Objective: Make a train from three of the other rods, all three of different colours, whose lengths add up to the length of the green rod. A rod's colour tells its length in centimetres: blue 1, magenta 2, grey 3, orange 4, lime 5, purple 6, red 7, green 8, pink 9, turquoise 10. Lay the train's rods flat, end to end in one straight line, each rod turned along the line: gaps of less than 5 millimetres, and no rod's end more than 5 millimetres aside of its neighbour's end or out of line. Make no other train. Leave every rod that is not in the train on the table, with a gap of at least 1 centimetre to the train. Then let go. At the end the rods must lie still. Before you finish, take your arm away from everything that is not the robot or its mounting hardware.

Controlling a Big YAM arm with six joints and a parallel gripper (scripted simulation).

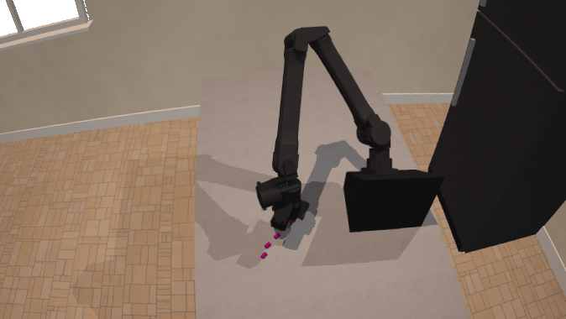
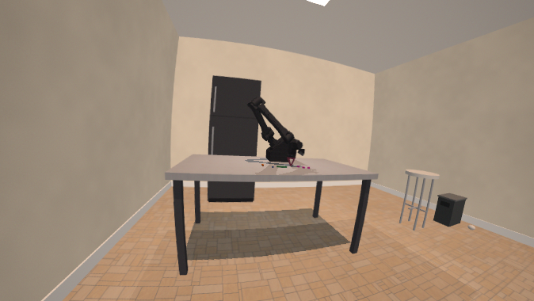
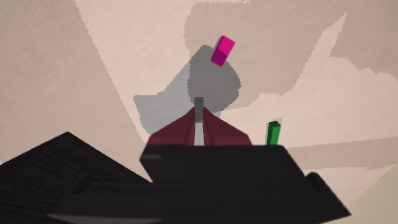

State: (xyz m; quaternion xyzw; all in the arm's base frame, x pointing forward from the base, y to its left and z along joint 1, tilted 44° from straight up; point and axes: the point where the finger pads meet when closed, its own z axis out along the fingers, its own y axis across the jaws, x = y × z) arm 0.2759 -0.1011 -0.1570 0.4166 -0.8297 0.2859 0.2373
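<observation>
My gripper [image 3: 199, 111] [image 1: 280, 227] [image 2: 291, 161] is low over the table [image 1: 336, 285] and shut on a short grey rod [image 3: 199, 106], which stands between the dark red fingers in the wrist view. A magenta rod [image 3: 223, 50] [image 1: 276, 236] lies just ahead of the fingertips. Two more magenta rods [image 1: 267, 244] [image 1: 264, 254] lie beyond it in a loose row. The green rod [image 3: 273, 133] [image 2: 281, 166] lies to the right of the gripper in the wrist view. In the top view the gripper body hides the grey rod and the green rod.
The arm's black base block [image 1: 390, 201] stands on the table right of the gripper. A black fridge [image 1: 504, 126] stands beside the table. Small rods, one orange or red [image 2: 262, 164] and one blue [image 2: 272, 166], lie left of the green rod.
</observation>
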